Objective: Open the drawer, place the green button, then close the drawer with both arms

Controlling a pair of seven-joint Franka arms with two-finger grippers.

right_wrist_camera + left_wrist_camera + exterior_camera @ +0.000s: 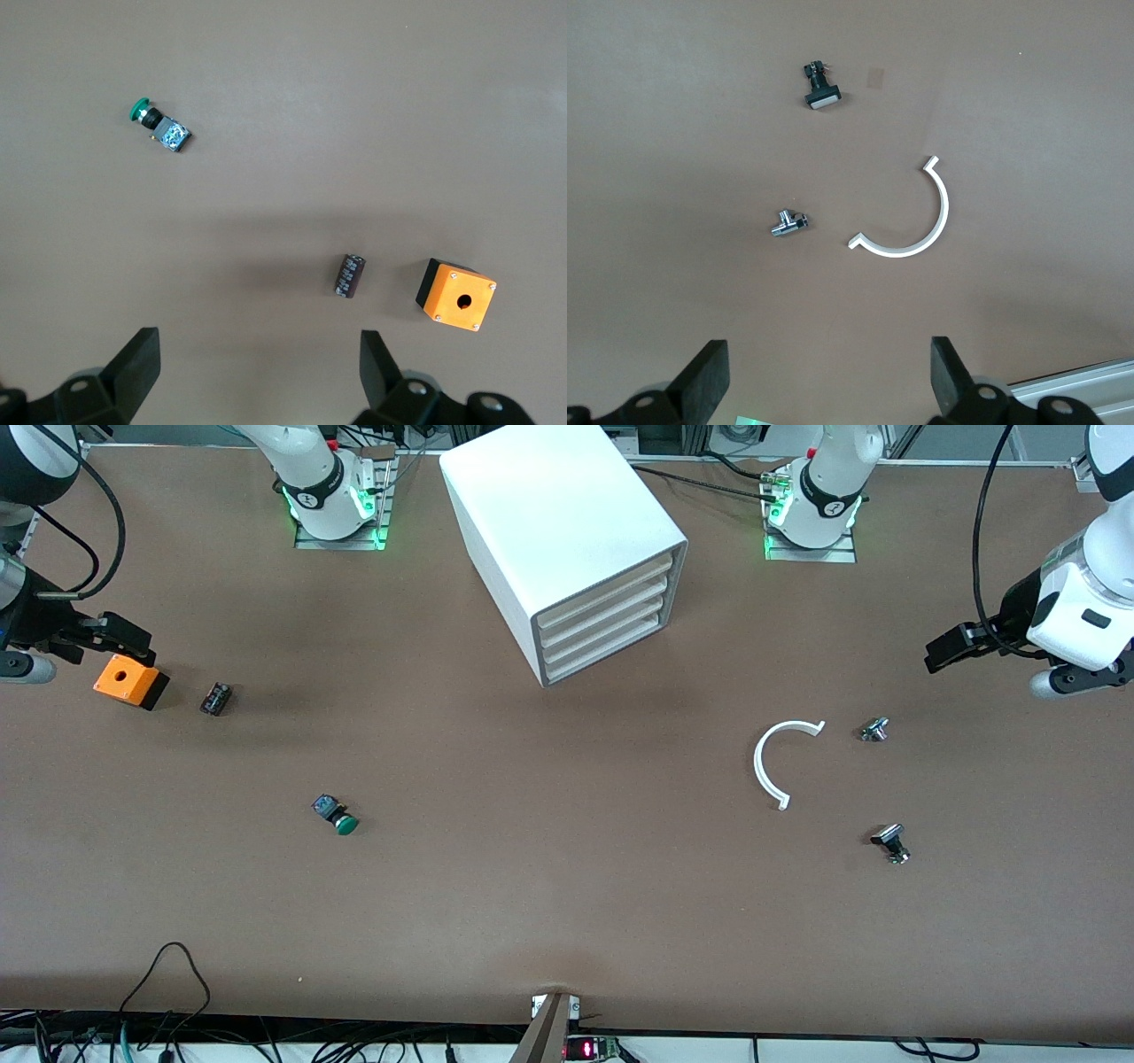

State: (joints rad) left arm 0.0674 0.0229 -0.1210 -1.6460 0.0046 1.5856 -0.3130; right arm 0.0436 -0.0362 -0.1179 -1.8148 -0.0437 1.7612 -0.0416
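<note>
The button (337,815) lies on the counter (567,921), nearer the front camera than the cabinet (567,549), whose lowest drawer (602,655) is closed. Both left gripper (943,651) and right gripper (124,642) wait, fingers apart.

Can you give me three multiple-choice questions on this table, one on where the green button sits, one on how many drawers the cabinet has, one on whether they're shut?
1. The button lies:
A. in a drawer
B. on the table, toward the right arm's end
C. in a gripper

2. The cabinet shows how many drawers?
A. two
B. four
C. six

3. The lowest drawer is:
A. shut
B. pulled out
C. removed

Answers:
1 B, it rests on bare table nearer the front camera than the orange box.
2 B, four fronts stacked.
3 A, flush with the others.
</note>
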